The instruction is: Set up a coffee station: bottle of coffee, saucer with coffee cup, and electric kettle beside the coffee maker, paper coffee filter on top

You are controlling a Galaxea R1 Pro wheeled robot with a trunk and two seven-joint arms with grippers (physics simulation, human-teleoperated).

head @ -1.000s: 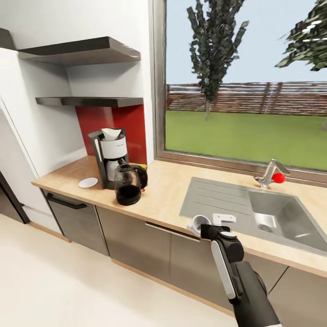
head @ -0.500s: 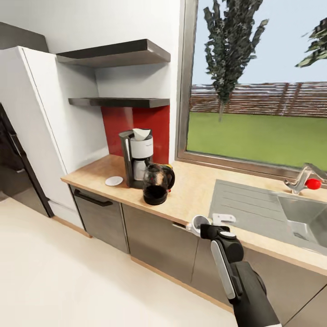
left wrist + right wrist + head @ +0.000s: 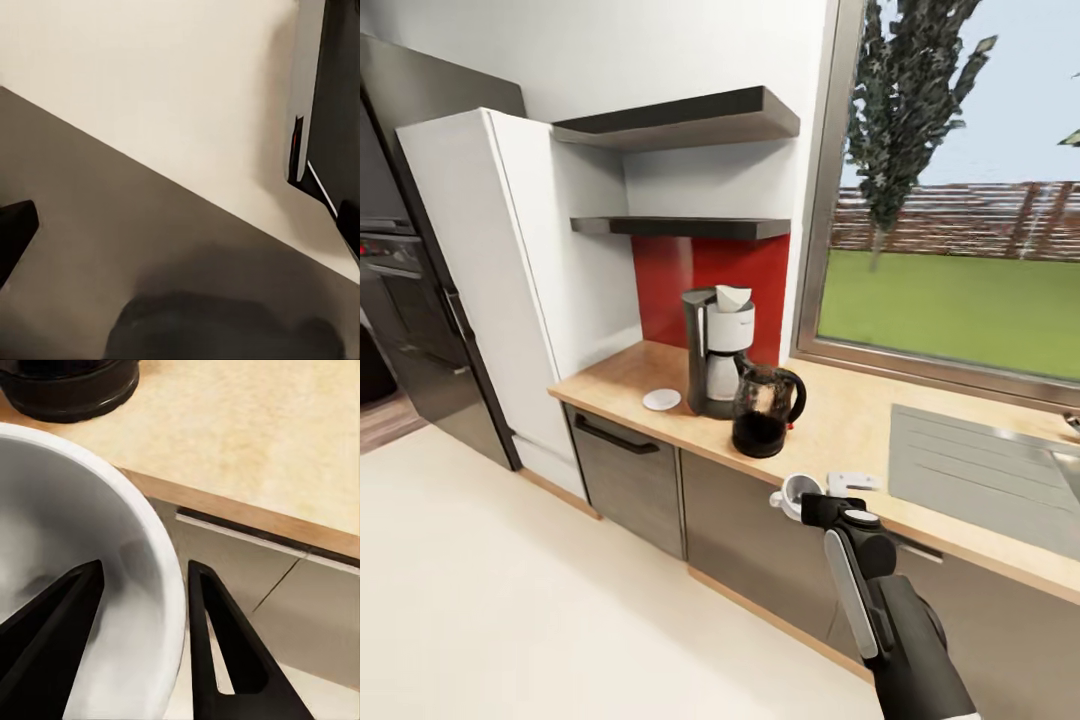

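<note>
On the wooden countertop [image 3: 840, 420] stands the black and white coffee maker [image 3: 717, 352], with a white paper filter [image 3: 732, 296] on its top. Just in front of it to the right stands the glass electric kettle [image 3: 764, 411], whose dark base [image 3: 67, 390] also shows in the right wrist view. A small white saucer [image 3: 661, 400] lies to the coffee maker's left. My right gripper [image 3: 807, 503] hovers off the counter's front edge, shut on the rim of the white coffee cup [image 3: 795, 492], one finger [image 3: 52, 619] inside the cup [image 3: 82, 547] and one outside. The left gripper [image 3: 180, 229] is open above the floor.
Two dark shelves [image 3: 680, 116] hang above the coffee maker. A tall white cabinet [image 3: 490, 280] and a dark appliance [image 3: 410, 300] stand to the left. The sink's drainboard [image 3: 980, 470] is set in the counter at right, and grey cabinet fronts [image 3: 625, 475] run below it.
The whole head view has swung leftward: the coffee maker, kettle and saucer shifted right in the picture, the sink basin slid out, the tall cabinet came in. My right gripper still holds the cup.
</note>
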